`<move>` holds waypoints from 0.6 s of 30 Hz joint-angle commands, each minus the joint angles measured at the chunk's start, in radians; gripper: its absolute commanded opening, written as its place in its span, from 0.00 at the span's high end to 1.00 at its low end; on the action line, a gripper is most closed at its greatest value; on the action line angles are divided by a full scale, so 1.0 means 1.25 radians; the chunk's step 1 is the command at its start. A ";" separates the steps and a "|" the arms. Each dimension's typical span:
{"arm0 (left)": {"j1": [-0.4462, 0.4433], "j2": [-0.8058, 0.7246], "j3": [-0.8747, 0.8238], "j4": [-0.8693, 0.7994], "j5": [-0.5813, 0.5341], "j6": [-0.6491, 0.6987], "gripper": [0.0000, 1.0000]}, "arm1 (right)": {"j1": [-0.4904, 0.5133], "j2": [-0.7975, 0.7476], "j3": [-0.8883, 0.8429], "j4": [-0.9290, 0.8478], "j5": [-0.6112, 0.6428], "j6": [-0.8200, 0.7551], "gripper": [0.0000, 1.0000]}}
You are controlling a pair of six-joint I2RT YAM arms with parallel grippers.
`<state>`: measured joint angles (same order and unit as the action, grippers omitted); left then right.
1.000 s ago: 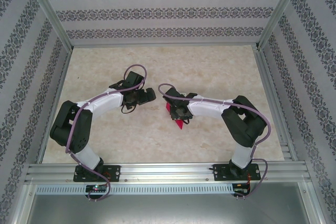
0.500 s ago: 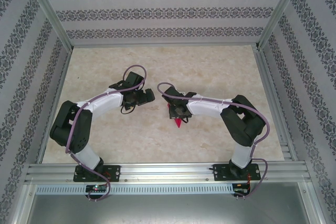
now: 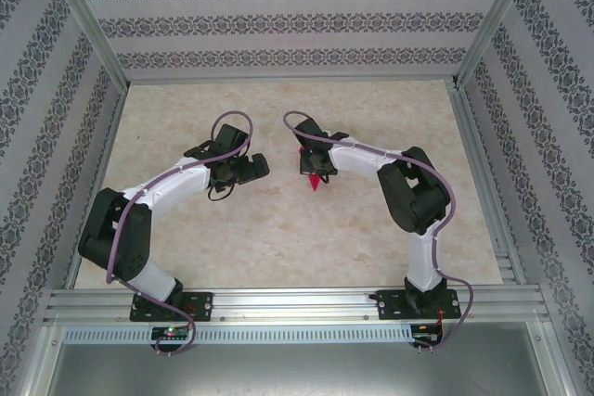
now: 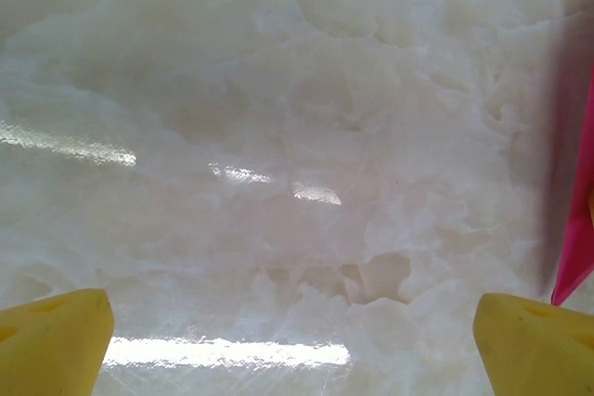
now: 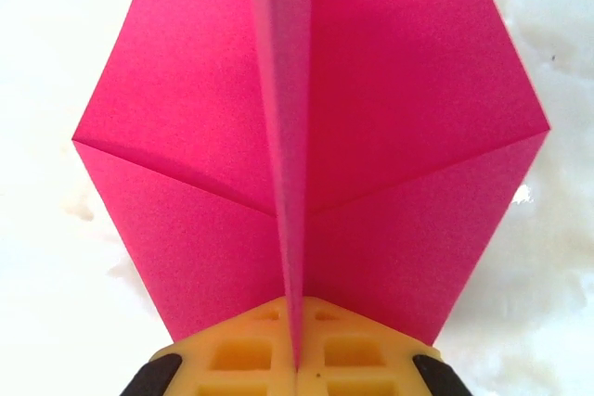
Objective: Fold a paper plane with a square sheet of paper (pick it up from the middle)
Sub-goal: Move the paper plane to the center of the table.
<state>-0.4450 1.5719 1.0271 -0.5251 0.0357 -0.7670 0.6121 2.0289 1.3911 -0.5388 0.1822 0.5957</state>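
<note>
step: next fold, likely | paper (image 5: 399, 136) held up over mid-table (image 3: 371, 229) | right gripper (image 5: 295, 340) pinching its centre crease — flaps splayed | left gripper (image 4: 295, 345) spread wide, just beside | tip: move slowly — thin sheet could slip

Two end effectors (image 3: 252, 168) (image 3: 314, 172), seemingly one paper (image 5: 399, 136)

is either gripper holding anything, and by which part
The right gripper pinches the folded pink paper at its centre crease; the left gripper is open, holding nothing.
</note>
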 commanded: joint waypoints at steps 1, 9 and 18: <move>0.013 -0.020 -0.008 -0.025 -0.013 0.021 0.00 | -0.009 0.023 0.040 -0.029 -0.005 -0.032 0.93; 0.019 -0.029 -0.016 -0.014 -0.018 0.033 0.00 | -0.016 0.073 0.059 -0.040 -0.022 -0.030 0.85; 0.032 -0.047 -0.009 0.039 -0.047 0.047 0.00 | -0.014 0.070 0.068 -0.049 -0.026 -0.020 0.77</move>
<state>-0.4271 1.5455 1.0103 -0.5228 0.0154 -0.7376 0.5995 2.1052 1.4673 -0.5728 0.1596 0.5728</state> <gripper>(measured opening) 0.999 0.225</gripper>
